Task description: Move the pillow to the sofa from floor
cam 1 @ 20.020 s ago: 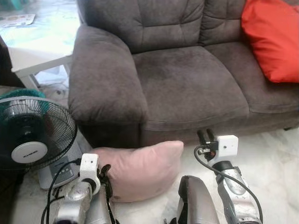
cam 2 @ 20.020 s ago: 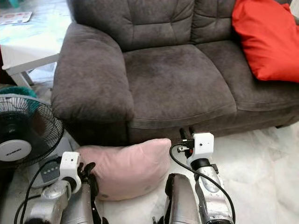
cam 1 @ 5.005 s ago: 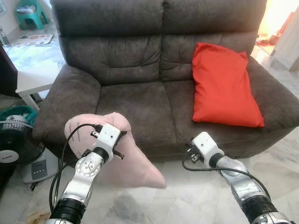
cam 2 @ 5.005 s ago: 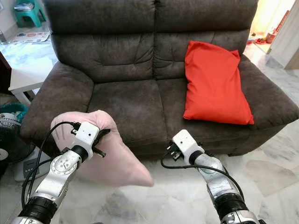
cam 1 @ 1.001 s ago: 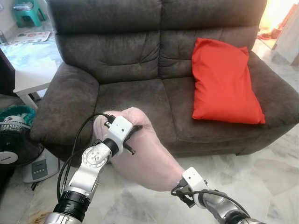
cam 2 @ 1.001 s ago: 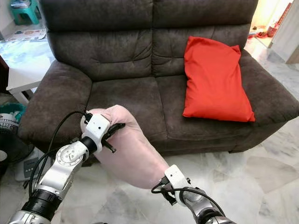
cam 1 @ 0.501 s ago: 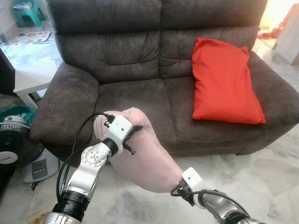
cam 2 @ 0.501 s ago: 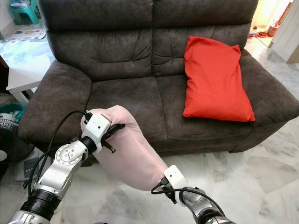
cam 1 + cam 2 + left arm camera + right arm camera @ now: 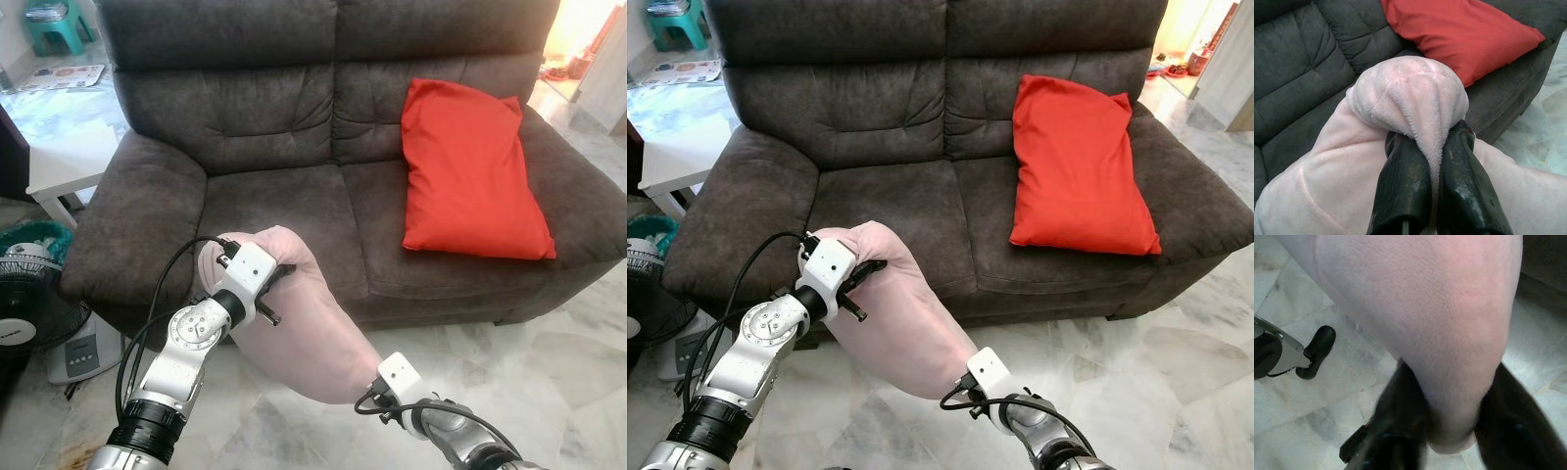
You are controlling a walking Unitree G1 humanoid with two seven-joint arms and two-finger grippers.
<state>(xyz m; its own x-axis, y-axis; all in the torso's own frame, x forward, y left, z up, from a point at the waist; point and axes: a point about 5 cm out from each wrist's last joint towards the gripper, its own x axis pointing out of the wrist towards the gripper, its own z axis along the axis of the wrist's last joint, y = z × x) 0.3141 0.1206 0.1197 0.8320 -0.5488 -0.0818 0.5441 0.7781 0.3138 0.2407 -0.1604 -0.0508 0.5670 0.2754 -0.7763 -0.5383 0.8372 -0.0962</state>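
Hanging clear of the marble floor, the pink pillow is being carried between 2 grippers in front of the sofa. Nearest, the pillow's low corner is being straddled by the right gripper: its 2 black fingers are being held on either side of the fabric, though it cannot be told whether that corner is truly being pinched or merely steadied. A little farther and to the left, the raised end is being clamped by the left gripper, a bunched fold of plush being squeezed between its pressed-together fingers. The pillow is probably being held at both ends so that the limp bag is kept from sagging and swinging on its way up. Beyond it, the left seat cushion is being left bare, seemingly the landing place. Farther right, an orange pillow is being propped against the backrest. A fan is standing at the far left.
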